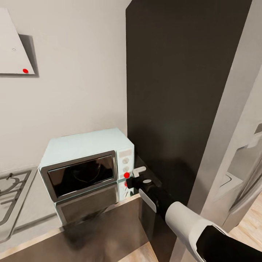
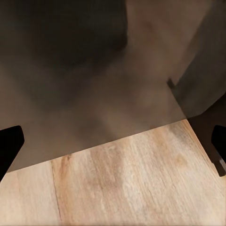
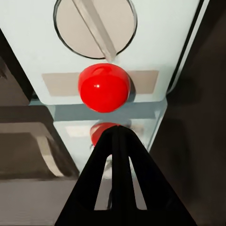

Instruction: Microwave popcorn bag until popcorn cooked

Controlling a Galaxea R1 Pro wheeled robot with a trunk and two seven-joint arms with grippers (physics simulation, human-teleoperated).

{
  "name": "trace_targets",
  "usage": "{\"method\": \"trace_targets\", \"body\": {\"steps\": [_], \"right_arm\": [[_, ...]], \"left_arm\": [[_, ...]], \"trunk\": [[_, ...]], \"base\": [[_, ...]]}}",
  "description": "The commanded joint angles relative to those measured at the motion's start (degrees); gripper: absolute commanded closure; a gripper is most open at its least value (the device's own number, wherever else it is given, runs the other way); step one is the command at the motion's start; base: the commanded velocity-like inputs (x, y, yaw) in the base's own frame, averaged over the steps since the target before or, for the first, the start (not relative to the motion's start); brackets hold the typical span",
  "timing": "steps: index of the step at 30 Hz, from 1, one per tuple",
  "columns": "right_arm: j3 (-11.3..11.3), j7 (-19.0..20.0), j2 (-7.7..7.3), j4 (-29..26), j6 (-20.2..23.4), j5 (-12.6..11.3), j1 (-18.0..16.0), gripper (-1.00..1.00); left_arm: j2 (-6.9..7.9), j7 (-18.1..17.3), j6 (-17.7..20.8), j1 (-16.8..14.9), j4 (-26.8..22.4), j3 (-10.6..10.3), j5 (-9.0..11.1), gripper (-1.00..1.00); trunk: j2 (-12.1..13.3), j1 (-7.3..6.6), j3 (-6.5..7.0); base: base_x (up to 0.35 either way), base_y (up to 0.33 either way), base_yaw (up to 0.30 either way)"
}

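One step remains, I judge: my right gripper (image 1: 135,174), fingers pressed together, aims at the microwave (image 1: 87,163)'s red button (image 3: 103,88); press gently.

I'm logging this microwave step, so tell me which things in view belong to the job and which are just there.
Job:
- microwave, door shut
- its red button, just ahead of the right end effector
- knob above the button
- countertop

Just there:
- hob
- dark cabinet
- fridge
- wood floor
- wall hood
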Motion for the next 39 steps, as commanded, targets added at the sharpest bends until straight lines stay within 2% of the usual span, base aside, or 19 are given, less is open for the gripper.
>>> {"method": "trace_targets", "body": {"steps": [1, 9, 39], "right_arm": [[0.4, -0.5, 0.0, 0.0, 0.2, -0.5, 0.0, 1.0], [0.5, -0.5, 0.0, 0.0, -0.2, -0.5, 0.6, 1.0], [0.5, -0.5, 0.0, 0.0, -0.3, -0.5, 0.7, 1.0]], "left_arm": [[-0.08, -0.1, -0.1, 0.0, 0.0, 0.1, 0.0, -1.0], [-0.12, -0.1, -0.1, 0.0, 0.0, 0.1, 0.1, -1.0], [-0.12, -0.1, -0.1, 0.0, -0.1, 0.1, 0.2, -1.0]], "trunk": [[-0.1, 0.01, -0.07], [-0.1, 0.01, -0.07], [-0.1, 0.01, -0.07]], "base": [[0.003, 0.0, 0.0], [0.0, 0.128, 0.0], [0.05, 0.002, 0.0]]}}
